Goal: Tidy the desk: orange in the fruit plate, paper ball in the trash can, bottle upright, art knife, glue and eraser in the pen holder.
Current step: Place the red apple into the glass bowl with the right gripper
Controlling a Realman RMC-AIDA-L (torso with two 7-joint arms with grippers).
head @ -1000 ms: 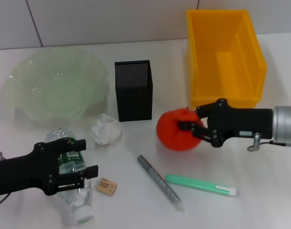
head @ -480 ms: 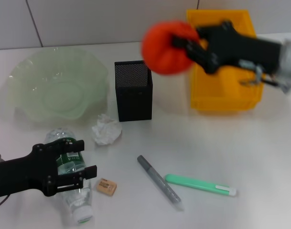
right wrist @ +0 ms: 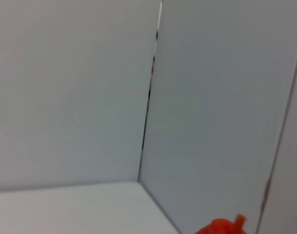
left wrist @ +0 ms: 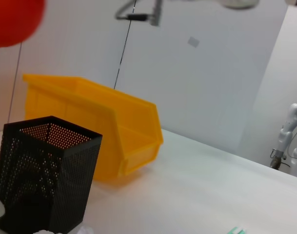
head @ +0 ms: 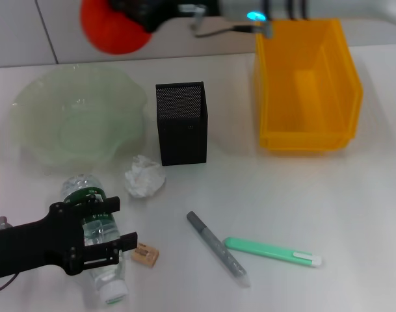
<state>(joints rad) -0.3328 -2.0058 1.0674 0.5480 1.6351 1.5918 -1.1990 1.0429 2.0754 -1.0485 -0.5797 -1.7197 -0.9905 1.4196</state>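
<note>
Right gripper (head: pixel 129 13) clamped on orange (head: pixel 110 29), above fruit plate (head: pixel 28 107) far rim; left gripper (head: pixel 97 234) fingers apart above bottle (head: pixel 100 273), near plate.

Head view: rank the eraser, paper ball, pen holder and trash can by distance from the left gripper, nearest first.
From the left gripper:
1. eraser, just beside its fingertips.
2. paper ball, behind it.
3. pen holder, mid-desk.
4. trash can, far right rear.

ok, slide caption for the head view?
Right gripper carries the orange above the fruit plate; left gripper hovers over the fallen bottle.
</note>
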